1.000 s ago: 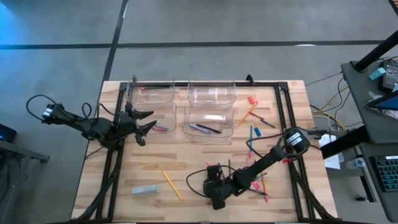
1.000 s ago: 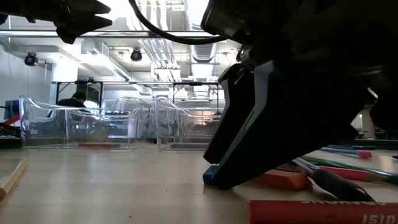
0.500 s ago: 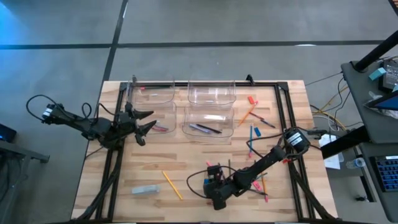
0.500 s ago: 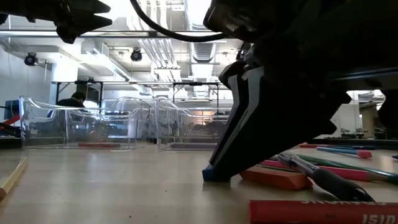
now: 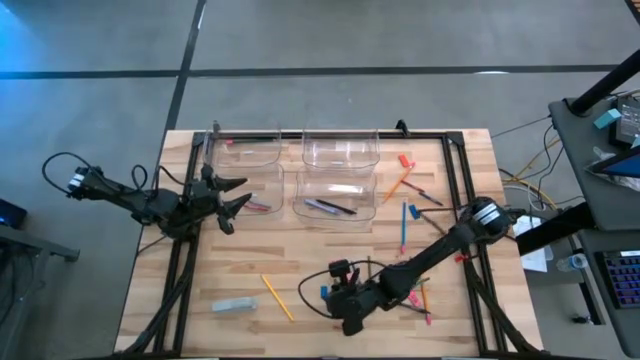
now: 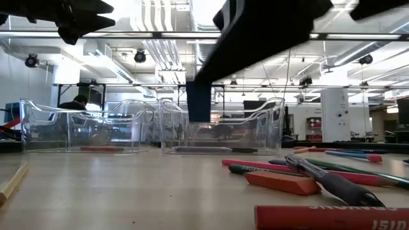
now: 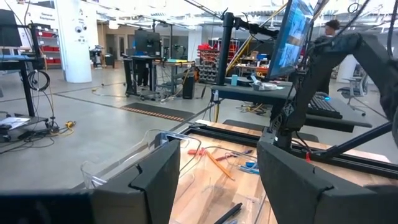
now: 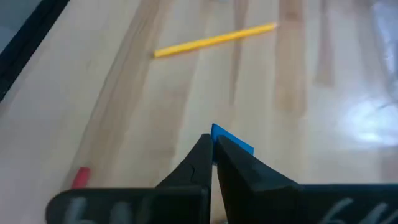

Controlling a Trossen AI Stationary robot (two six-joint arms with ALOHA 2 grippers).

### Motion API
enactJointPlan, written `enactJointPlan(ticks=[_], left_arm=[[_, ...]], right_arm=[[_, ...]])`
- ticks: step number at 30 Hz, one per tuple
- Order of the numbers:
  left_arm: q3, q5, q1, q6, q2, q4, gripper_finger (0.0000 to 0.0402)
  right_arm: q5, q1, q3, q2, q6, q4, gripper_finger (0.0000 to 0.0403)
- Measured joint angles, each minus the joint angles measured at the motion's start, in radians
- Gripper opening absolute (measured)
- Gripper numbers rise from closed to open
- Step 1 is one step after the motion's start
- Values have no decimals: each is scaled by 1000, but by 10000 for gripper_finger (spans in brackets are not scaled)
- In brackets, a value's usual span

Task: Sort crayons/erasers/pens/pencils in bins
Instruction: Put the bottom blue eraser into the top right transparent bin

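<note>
- Fingers first: my right fingers [image 8: 198,158] are pressing together at their very tips on the blue eraser [image 8: 232,139], which is poking out just past them.
- Seen level across the worktop [image 5: 300,250], the eraser is hanging clear of the wood, at the near edge and well apart from the bins [image 5: 340,150] at the far side.
- My left fingers [image 7: 158,174] are standing apart, holding nothing, hovering over the left-hand bins.
- I am judging the eraser to be light, chunky and a little rubbery: it is giving grip rather than slipping, and it is not something I can break.
- The hold is the weak part. I am catching only one end of a very small block, so it may pivot or pop out if I am swinging fast.
- A better hold would be across its two flat faces at the middle, deeper between the fingers; as it is, I am planning to carry it gently and level.
- A yellow pencil [image 8: 214,39] is lying on the wood beyond the eraser, clear of my grip.
- One bin is already holding dark pens; I cannot tell which bin is meant for erasers.
</note>
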Motion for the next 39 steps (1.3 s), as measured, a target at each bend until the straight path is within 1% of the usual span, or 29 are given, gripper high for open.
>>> enactJointPlan(ticks=[5,8,11,14,15,17,19,22,26,29,35,37,39], left_arm=[[0,0,0,15,6,1,198],[0,0,0,16,8,9,198],[0,0,0,16,17,21,198],[0,0,0,16,30,32,198],[0,0,0,17,35,32,198],[0,0,0,17,45,36,198],[0,0,0,27,55,55,198],[0,-1,0,42,73,77,198],[0,-6,1,46,99,84,198],[0,-21,9,51,118,93,198],[0,-22,27,52,161,137,198],[0,-21,29,48,179,147,198],[0,-20,29,45,200,186,198]], right_arm=[[94,-16,-3,-130,-118,-2,8],[125,-60,-21,-209,-190,2,8],[144,-151,-69,-288,-236,3,8],[140,-278,-128,-371,-246,25,8],[127,-328,-153,-396,-254,46,8],[59,-435,-212,-442,-258,111,8],[-55,-551,-274,-474,-256,189,8],[-207,-719,-364,-504,-207,293,8],[-317,-884,-462,-507,-144,372,8],[-358,-944,-506,-504,-115,421,8],[-365,-967,-529,-506,-92,447,8],[-365,-967,-514,-507,-91,428,11],[-365,-967,-481,-507,-90,360,22]])
